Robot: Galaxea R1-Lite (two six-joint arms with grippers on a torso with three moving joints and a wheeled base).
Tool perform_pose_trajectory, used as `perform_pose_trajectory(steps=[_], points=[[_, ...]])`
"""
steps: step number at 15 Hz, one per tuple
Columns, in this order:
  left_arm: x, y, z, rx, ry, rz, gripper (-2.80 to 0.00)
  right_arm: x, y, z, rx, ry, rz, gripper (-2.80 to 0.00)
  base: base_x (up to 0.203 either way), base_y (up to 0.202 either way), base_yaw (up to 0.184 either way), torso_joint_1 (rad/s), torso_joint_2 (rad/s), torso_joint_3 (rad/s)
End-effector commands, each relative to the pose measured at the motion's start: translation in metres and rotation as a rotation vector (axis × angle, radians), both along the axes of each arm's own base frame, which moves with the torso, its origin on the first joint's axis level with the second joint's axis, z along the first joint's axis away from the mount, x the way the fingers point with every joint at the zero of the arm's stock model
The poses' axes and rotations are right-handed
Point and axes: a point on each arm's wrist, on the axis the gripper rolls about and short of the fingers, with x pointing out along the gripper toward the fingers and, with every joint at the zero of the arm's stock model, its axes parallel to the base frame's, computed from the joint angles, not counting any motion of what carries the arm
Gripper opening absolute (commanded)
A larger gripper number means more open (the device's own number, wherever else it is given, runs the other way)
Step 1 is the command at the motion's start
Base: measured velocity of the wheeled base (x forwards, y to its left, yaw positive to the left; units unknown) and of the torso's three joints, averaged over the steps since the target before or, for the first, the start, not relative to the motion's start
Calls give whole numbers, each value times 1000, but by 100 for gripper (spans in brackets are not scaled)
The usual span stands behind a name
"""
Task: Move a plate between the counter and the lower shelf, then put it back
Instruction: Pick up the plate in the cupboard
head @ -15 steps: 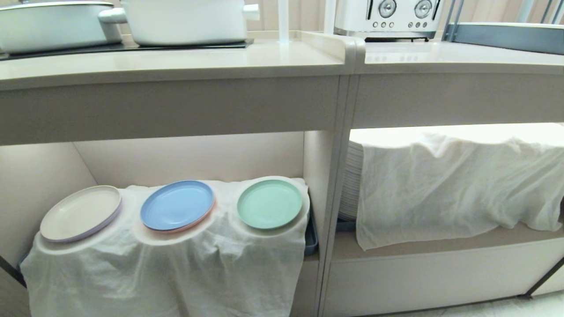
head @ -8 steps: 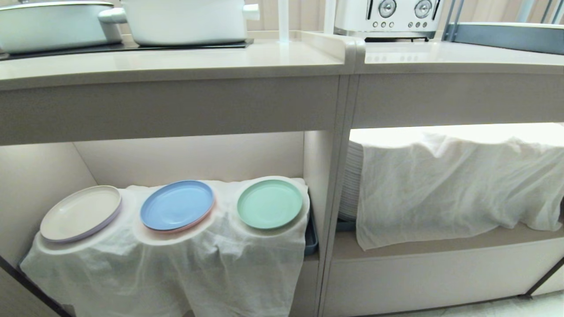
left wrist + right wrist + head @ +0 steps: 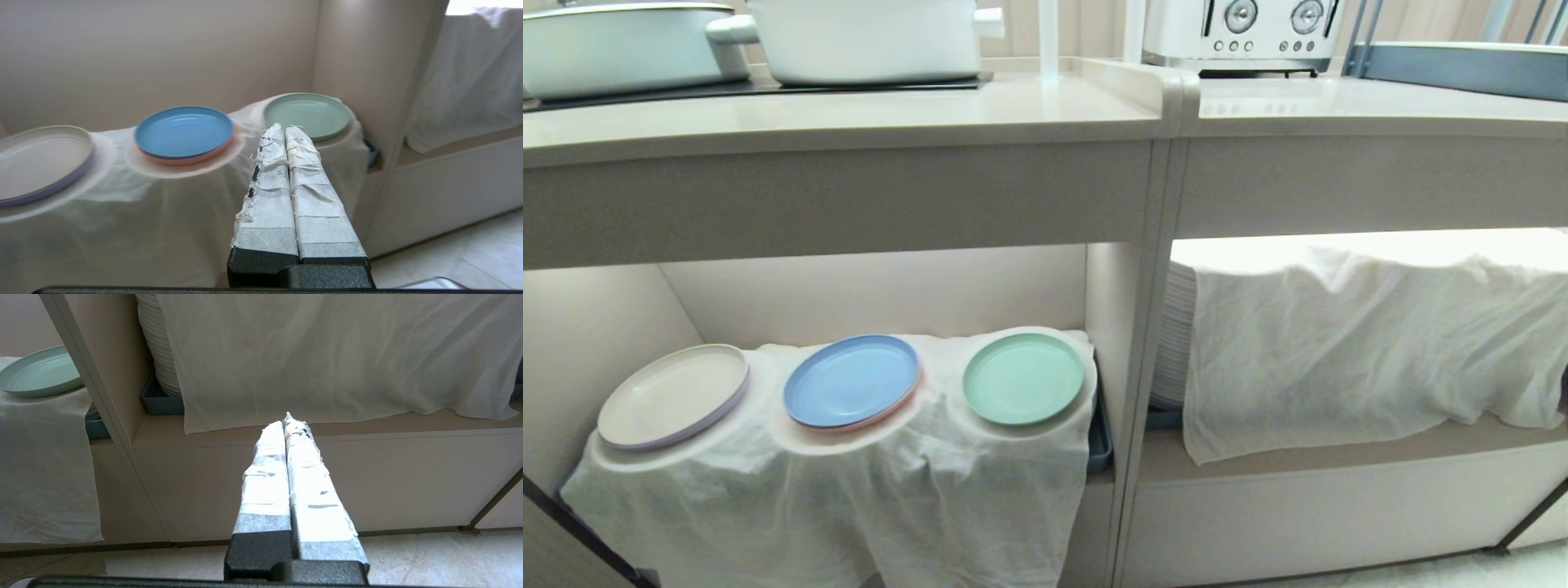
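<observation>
The mint-green plate (image 3: 1023,378) lies flat on a cloth-covered mound at the right end of the lower shelf (image 3: 874,294), under the counter (image 3: 849,114). My left gripper (image 3: 284,127) is shut and holds nothing. It hangs in front of the shelf, short of the plate (image 3: 307,115) and pointing at its near rim. My right gripper (image 3: 286,419) is shut and empty too, low before the neighbouring compartment, with the plate (image 3: 39,375) off to its side. Neither gripper shows in the head view.
A blue plate (image 3: 851,380) and a cream plate (image 3: 672,396) sit on mounds beside the green one. An upright divider (image 3: 1135,367) stands right of the plate. Beyond it a cloth (image 3: 1364,343) covers stacked white plates (image 3: 1176,335). Pots (image 3: 866,37) and a toaster (image 3: 1241,33) stand above.
A dark-edged shape at the lower left corner of the head view has stretched further toward the middle. The plates and cloths have not moved.
</observation>
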Motion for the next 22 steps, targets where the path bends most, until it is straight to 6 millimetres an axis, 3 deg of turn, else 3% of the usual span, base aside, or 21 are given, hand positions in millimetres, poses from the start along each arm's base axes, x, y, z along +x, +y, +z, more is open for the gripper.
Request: perform_pose_trajectory(steps=[1, 5, 11, 17, 22], points=[[11, 0, 19, -32, 72, -23, -280, 0, 0, 0, 0, 0, 0, -280, 0, 0, 0, 0, 0, 0], [27, -2, 40, -73, 158, -239, -280, 0, 0, 0, 0, 0, 0, -280, 0, 0, 0, 0, 0, 0], [61, -14, 31, -21, 425, -492, -280, 0, 0, 0, 0, 0, 0, -280, 0, 0, 0, 0, 0, 0], [125, -42, 11, 24, 697, -502, -280, 0, 0, 0, 0, 0, 0, -280, 0, 0, 0, 0, 0, 0], [185, -66, -20, 6, 860, -443, -280, 0, 0, 0, 0, 0, 1, -280, 0, 0, 0, 0, 0, 0]])
